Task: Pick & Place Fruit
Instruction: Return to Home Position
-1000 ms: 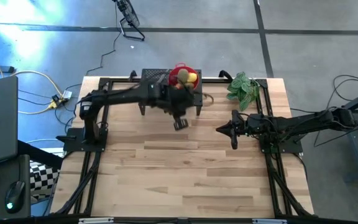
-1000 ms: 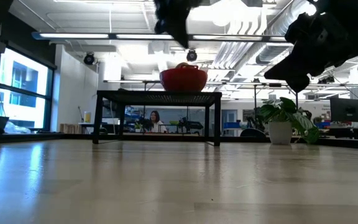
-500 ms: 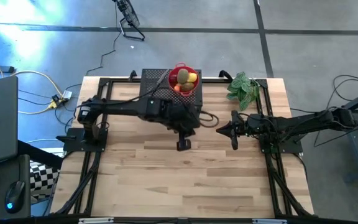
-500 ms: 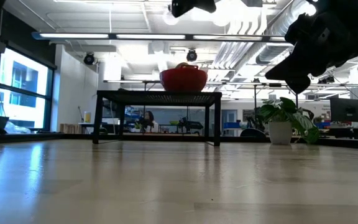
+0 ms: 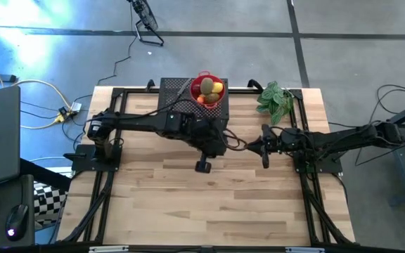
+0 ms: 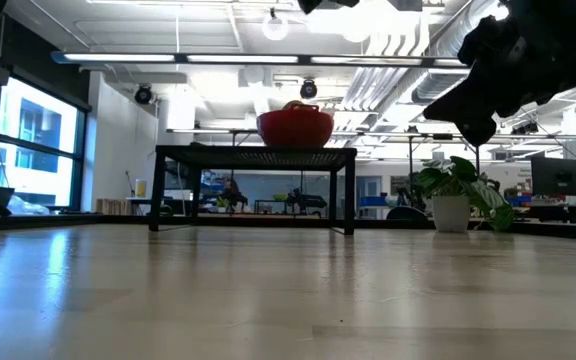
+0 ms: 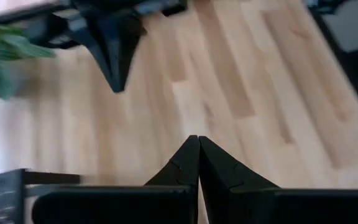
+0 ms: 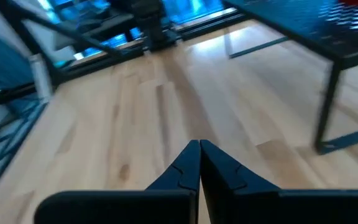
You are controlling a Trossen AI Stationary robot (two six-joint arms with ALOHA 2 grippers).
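Fruit (image 5: 207, 88) is heaped in the glossy red colander (image 6: 295, 130) on the black mesh shelf (image 5: 174, 88), far-centre of the wooden worktop (image 5: 209, 204). The pieces are roundish, so can't tell any pointing. Left gripper (image 5: 202, 166) is mid-worktop and right gripper (image 5: 247, 147) is near it, both with fingers pinched together, holding nothing.

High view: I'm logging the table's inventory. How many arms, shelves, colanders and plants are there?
Arms: 2 (left arm, right arm)
Shelf: 1
Red colander, holding fruit: 1
Leafy plant: 1
Total: 5
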